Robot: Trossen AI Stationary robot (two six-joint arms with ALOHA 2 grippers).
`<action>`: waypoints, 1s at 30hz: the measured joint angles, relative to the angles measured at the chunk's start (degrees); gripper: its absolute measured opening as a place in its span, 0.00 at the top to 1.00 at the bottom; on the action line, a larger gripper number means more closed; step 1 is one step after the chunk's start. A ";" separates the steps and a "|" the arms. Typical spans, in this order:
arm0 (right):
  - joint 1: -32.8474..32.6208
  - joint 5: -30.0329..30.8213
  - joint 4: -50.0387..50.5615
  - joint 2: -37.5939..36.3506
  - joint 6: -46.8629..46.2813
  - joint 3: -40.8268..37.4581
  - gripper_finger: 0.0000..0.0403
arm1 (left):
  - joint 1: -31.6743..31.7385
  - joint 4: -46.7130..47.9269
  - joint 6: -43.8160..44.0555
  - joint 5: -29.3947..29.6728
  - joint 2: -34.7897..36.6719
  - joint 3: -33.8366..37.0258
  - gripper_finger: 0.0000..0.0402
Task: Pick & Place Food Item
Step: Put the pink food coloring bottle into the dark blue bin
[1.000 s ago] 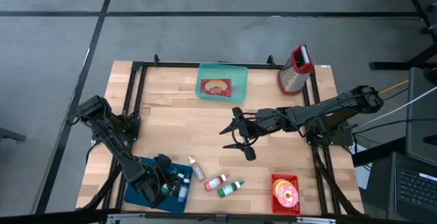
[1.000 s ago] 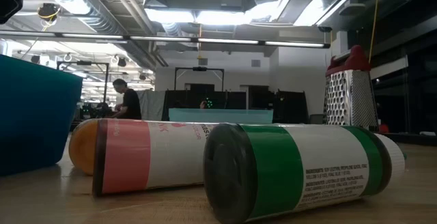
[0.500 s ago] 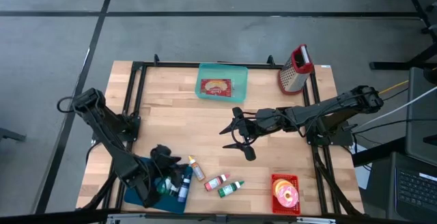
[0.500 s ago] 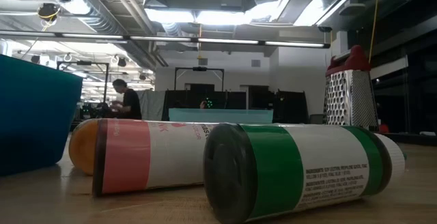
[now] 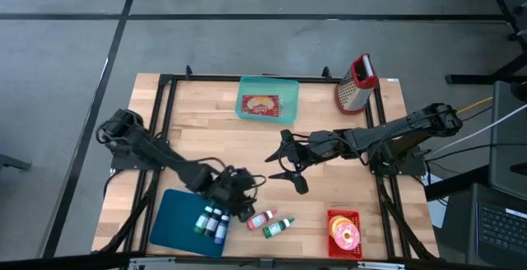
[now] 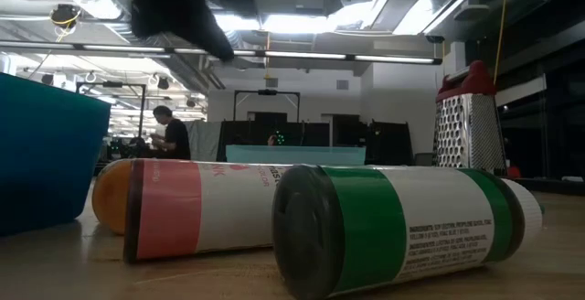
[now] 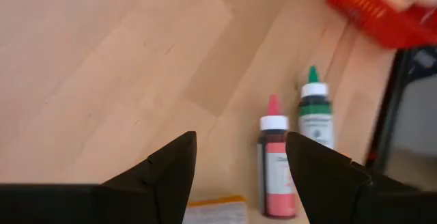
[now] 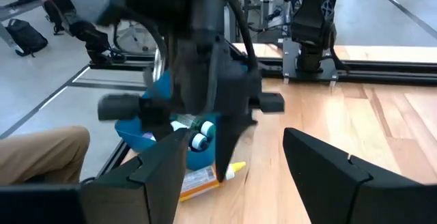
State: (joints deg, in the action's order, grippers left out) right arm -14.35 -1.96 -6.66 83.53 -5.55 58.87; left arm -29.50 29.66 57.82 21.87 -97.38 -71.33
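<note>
Orange-capped, the small plastic squeeze bottle [image 5: 240, 210] lies flat directly under our left gripper [image 5: 244, 189], spread and empty, far nearer than the waiting right gripper [image 5: 280, 165].

Robotics lab or open workshop hall. Exposed ducts [image 6: 119, 12] and strip lights [image 6: 302, 56] are seen overhead, grey floor [image 5: 247, 23] marked with dark lines, black frame rigs [image 6: 265, 108] beyond, a person [image 6: 170, 133] stood at a far bench.
</note>
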 joint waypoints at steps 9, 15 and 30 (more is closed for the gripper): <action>0.00 -0.02 2.71 0.00 -0.65 0.01 0.39 | 3.15 -7.31 -11.24 -7.93 -8.20 0.00 0.45; 0.00 3.31 2.88 -0.68 0.05 0.03 0.39 | 3.13 -12.02 -12.09 -9.54 -11.35 -0.02 0.45; -8.31 16.32 5.43 -32.68 7.37 -13.93 0.39 | 1.47 -13.14 -10.02 -6.28 -11.26 -0.02 0.45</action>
State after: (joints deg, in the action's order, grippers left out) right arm -22.66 14.36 -1.23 50.85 1.82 44.93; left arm -28.02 16.52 47.80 15.59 -108.64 -71.35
